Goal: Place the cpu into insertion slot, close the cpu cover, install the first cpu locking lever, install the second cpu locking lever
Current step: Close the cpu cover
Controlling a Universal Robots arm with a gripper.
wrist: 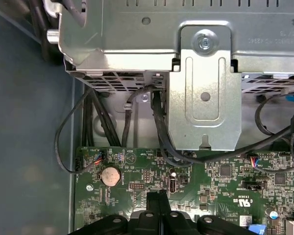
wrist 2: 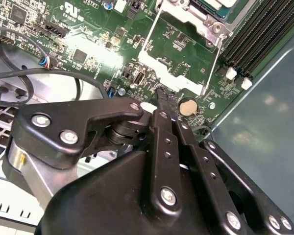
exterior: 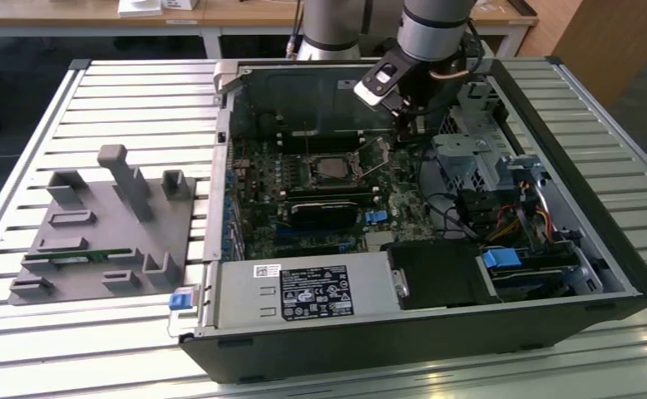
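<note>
Just off the cpu cover [wrist 2: 183,14] corner, over the motherboard [wrist: 225,171]: gripper [wrist 2: 162,97] fingers pressed together, holding nothing. Cpu [exterior: 330,169] seated in the socket; cover looks open. One locking lever [exterior: 382,170] stands raised, so latching apparently remains.

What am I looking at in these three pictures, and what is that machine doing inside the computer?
It is a robot arm with a gripper, a two-fingered claw. One picture comes from a camera off the arm; two from cameras riding near its wrist. An open computer case lies on a slatted table, beside a grey parts holder. The gripper, fingers pressed together, is low over the green board near a round battery, beside the socket holding the silver chip. Nothing shows between its fingers.
</note>
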